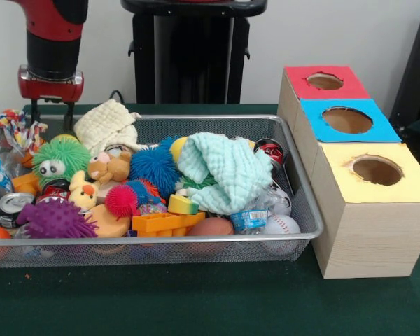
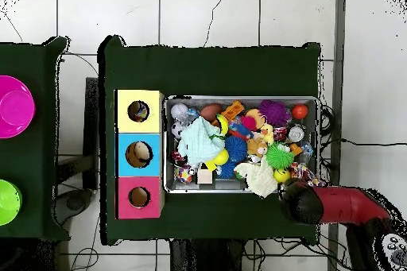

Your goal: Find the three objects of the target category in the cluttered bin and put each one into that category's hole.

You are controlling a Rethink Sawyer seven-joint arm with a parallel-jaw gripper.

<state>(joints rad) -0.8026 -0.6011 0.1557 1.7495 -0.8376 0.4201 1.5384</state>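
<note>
the silver wire mesh bin (image 1: 294, 210) holds a mint-green waffle cloth (image 1: 224, 171) atop the clutter and a cream waffle cloth (image 1: 108, 124) at its far rim. the pincer (image 1: 51, 115) hangs beside that cloth, its fingers spread wide.

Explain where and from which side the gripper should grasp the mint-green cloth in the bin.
Probably from straight above, pinching the raised folds at the top of the mint-green cloth. It lies heaped on top of the toys in the bin, uncovered, while neighbours crowd its sides.

The red and black arm (image 1: 54, 42) hangs upright at the far left. Its gripper (image 1: 51, 115) points down, the two thin fingers (image 1: 68, 115) apart.
</note>
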